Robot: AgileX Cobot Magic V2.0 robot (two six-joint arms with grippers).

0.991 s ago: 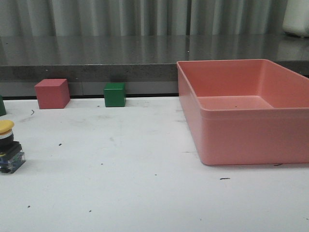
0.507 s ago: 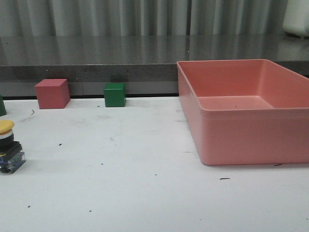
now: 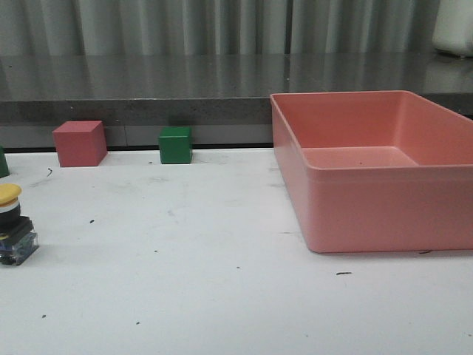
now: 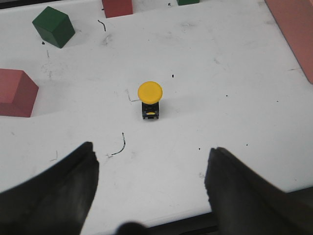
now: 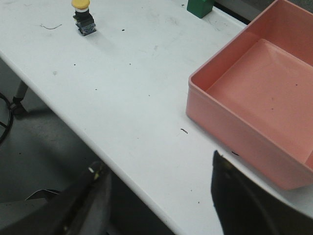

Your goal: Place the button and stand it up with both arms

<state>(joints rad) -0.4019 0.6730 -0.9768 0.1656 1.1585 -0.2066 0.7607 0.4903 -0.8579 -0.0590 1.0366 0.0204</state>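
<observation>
The button [image 3: 12,224], a yellow domed cap on a black blocky base, stands upright on the white table at the far left of the front view. It also shows in the left wrist view [image 4: 149,99] and in the right wrist view [image 5: 82,15]. My left gripper [image 4: 151,159] is open and empty, raised near the table's front edge, a little short of the button. My right gripper [image 5: 159,169] is open and empty over the table's front edge, far from the button. Neither gripper shows in the front view.
A large pink bin [image 3: 414,200] stands at the right. A pink cube [image 3: 80,143] and a green cube [image 3: 176,144] sit at the back by a dark ledge. Another green cube [image 4: 54,26] and a pink block [image 4: 15,92] lie left of the button.
</observation>
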